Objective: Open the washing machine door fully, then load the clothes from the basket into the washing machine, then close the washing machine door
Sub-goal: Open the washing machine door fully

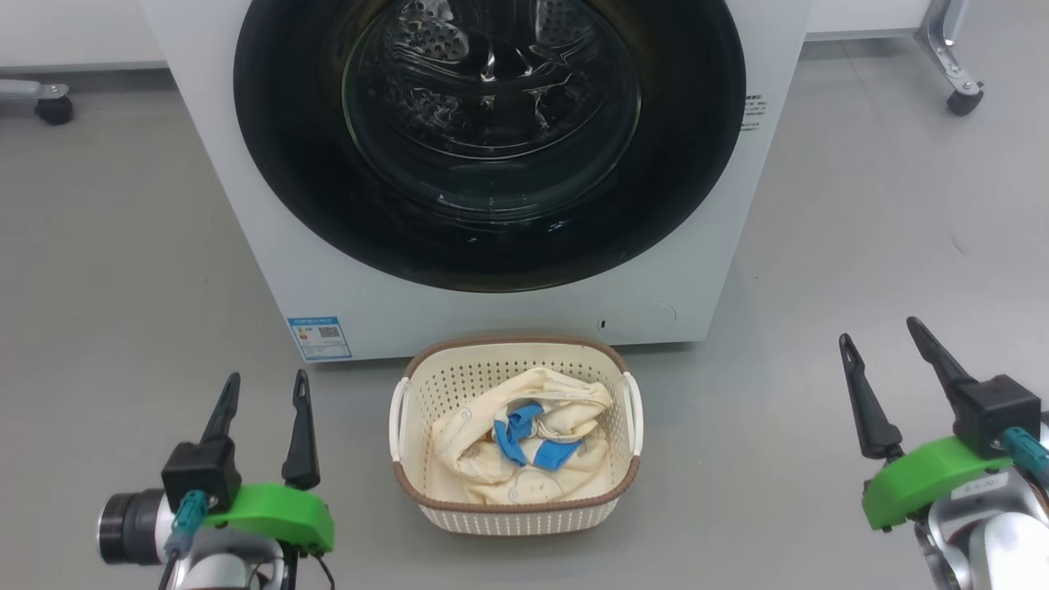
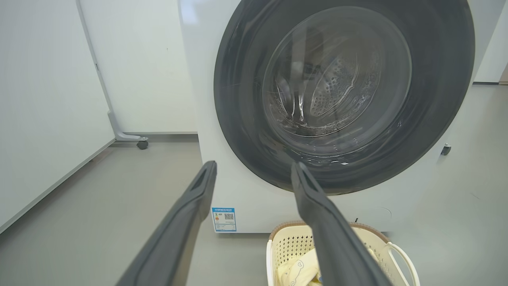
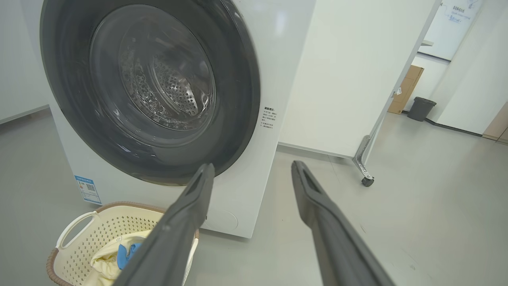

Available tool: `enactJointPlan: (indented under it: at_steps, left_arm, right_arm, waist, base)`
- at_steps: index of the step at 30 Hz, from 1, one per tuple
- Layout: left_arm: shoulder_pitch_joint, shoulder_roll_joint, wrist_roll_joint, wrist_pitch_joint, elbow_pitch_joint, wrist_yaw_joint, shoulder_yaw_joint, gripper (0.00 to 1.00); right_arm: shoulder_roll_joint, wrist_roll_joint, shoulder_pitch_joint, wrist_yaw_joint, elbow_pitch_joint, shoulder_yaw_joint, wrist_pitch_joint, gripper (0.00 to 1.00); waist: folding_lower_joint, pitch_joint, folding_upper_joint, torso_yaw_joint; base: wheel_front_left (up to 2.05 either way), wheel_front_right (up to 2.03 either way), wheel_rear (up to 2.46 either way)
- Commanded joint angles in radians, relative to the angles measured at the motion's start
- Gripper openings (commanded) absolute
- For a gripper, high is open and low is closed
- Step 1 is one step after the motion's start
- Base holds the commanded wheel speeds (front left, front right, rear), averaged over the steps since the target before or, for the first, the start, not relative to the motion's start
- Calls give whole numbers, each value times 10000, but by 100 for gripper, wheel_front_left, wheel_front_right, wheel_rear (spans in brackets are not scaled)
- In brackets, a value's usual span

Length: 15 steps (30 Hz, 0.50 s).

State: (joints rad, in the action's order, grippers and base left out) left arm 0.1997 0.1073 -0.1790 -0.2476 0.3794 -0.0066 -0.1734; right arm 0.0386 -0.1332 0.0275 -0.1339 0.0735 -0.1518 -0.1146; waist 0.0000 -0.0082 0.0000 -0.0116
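Currently washing machine door (image 1: 492,258) shut, flush on washing machine (image 1: 270,279). Left end effector (image 1: 267,378), right end effector (image 1: 878,329) both released, empty, flanking basket (image 1: 516,340) on floor (image 1: 123,246); clothes (image 1: 483,459) inside. Best: hook rim edge, swing wide, mind basket below.

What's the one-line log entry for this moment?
door shut | clothes in basket | left gripper open, empty | right gripper open, empty

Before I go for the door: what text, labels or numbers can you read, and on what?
Nothing can be quoted legibly.
On the washing machine, lower left: blue sticker with QR code, print too small.
Right of the washing machine door: black print block, too small.
On the whiteboard: blue writing, blurred.
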Motion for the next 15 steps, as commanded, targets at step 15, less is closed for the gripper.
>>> enactJointPlan:
  at_steps: [15]
  left_arm:
    - [472, 217, -131, -141, -333, 128, 279, 100]
  right_arm:
    - [116, 75, 473, 32, -412, 67, -86, 100]
  waist:
    - [0, -23, 0, -29]
  base:
    - [122, 122, -244]
